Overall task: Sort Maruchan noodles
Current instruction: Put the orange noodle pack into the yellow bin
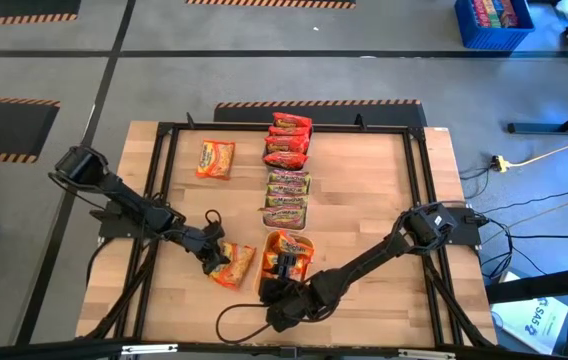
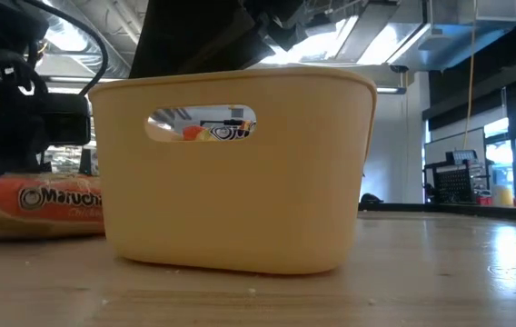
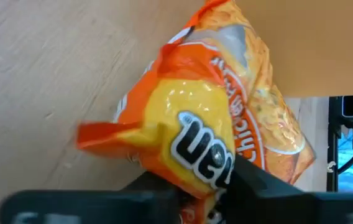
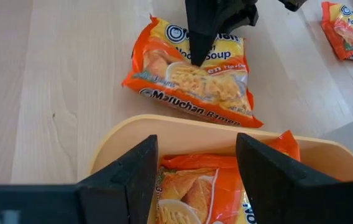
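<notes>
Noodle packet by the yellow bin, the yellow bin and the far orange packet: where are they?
Orange noodle packet (image 4: 195, 81): right wrist view, on its printed front.
Yellow bin (image 2: 231, 195): low view, on its bare front wall.
Far orange packet (image 1: 216, 159): high view, on its middle, lying alone on the table.

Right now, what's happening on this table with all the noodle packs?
The left gripper is pinching an orange Maruchan chicken packet lying on the wooden table, beside the yellow bin. The right gripper hovers open over that bin, which already holds an orange packet. Red packets and green-and-red packets sit in a column behind; another orange one lies apart.
</notes>
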Motion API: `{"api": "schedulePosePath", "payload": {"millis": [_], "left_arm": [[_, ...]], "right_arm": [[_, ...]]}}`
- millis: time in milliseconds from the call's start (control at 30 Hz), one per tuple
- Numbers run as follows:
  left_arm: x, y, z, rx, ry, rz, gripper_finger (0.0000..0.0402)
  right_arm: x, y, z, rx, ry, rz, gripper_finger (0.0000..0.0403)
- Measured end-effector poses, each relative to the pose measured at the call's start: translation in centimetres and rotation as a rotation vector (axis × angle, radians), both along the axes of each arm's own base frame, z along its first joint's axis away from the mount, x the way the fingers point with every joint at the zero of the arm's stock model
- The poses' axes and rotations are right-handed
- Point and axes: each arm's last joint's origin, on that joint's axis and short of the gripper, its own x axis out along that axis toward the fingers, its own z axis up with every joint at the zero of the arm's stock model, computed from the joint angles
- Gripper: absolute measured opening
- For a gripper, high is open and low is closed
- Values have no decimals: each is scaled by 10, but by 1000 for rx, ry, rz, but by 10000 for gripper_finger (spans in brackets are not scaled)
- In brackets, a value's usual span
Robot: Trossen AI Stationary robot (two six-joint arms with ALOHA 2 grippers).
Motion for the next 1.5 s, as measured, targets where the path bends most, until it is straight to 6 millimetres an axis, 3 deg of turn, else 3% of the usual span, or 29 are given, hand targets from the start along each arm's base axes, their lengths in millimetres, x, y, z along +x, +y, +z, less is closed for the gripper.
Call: {"api": "schedulePosePath", "payload": {"millis": [167,467,567,733,900,1033,1200,1333,1500], "left_arm": [[0,0,0,36,-14,-42,13],[-2,-1,9,60,-71,-119,14],[-3,-3,16,63,-124,-146,13],[-3,-8,35,115,-202,-215,13],[2,-12,60,237,-169,-244,12],[6,-13,77,327,-57,-268,12],[13,-14,117,466,-6,-263,12],[20,-16,151,539,-84,-243,12],[38,-24,188,669,-237,-266,13]], "right_arm": [[0,0,0,1,-1,-1,198],[-2,0,-1,34,30,1,198],[-8,2,10,69,27,1,198],[-36,16,52,12,-75,-43,198],[-74,26,67,-128,-149,-198,198],[-104,27,60,-143,-185,-354,198],[-133,25,31,-100,-211,-503,198],[-146,11,-4,-93,-146,-606,198],[-161,-6,-31,-160,-84,-663,198]]}}
